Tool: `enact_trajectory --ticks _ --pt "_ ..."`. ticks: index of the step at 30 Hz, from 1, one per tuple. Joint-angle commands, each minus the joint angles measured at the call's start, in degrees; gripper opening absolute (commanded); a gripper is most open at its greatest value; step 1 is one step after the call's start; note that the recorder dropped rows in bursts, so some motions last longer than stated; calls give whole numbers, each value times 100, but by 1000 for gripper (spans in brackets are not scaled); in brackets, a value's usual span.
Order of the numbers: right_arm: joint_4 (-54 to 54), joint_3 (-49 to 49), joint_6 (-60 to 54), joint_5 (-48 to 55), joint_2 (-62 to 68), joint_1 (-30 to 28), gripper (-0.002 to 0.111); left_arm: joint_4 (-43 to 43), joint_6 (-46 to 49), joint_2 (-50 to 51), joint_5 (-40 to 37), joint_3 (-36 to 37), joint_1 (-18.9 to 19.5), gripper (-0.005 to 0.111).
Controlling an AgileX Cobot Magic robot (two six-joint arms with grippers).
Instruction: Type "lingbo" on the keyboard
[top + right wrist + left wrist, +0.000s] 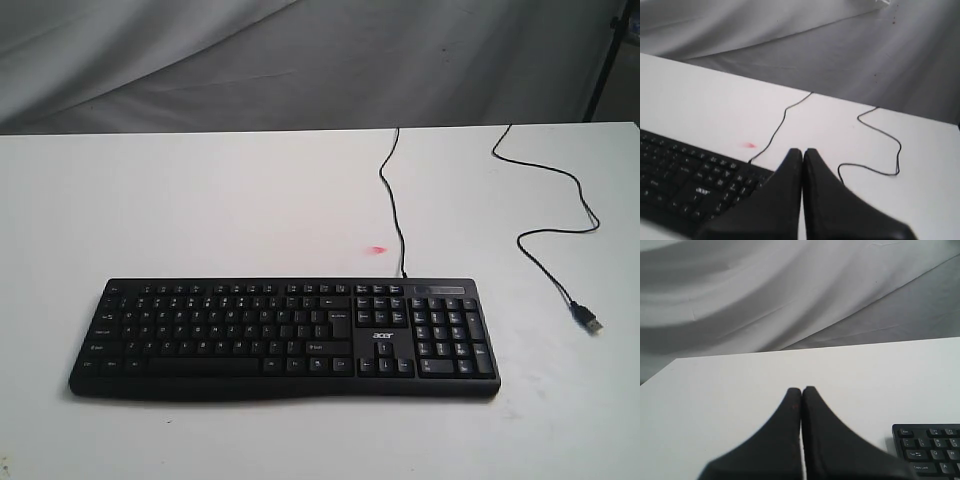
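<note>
The black keyboard (285, 338) with a white acer logo lies flat on the white table, near its front edge. Neither arm shows in the exterior view. In the left wrist view my left gripper (801, 389) is shut and empty above bare table, with the keyboard's Esc corner (927, 447) off to one side. My right gripper (803, 150) is shut on nothing, hovering beside the keyboard's number-pad end (700, 187).
The keyboard's thin black cable (392, 200) runs back over the table's far edge, and returns in loops to a loose USB plug (589, 321) at the right. A small red spot (376, 248) marks the table behind the keyboard. Grey cloth hangs behind.
</note>
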State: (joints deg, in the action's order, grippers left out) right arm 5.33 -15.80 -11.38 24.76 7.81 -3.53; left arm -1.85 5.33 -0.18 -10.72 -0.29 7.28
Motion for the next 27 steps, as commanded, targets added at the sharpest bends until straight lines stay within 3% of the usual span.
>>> enact_trajectory --ticks 1,11,21,27 --pt "-4 -1016 10 33 909 -40 0 3 -16 18 24 29 -22 1" --pt "-4 -2369 10 33 2711 -40 0 3 -16 18 24 29 -22 1" --pt "256 -2431 307 50 3534 -40 0 3 -16 18 24 29 -22 1" --pt "863 -2431 -21 758 3912 130 0 3 -16 18 24 29 -22 1"
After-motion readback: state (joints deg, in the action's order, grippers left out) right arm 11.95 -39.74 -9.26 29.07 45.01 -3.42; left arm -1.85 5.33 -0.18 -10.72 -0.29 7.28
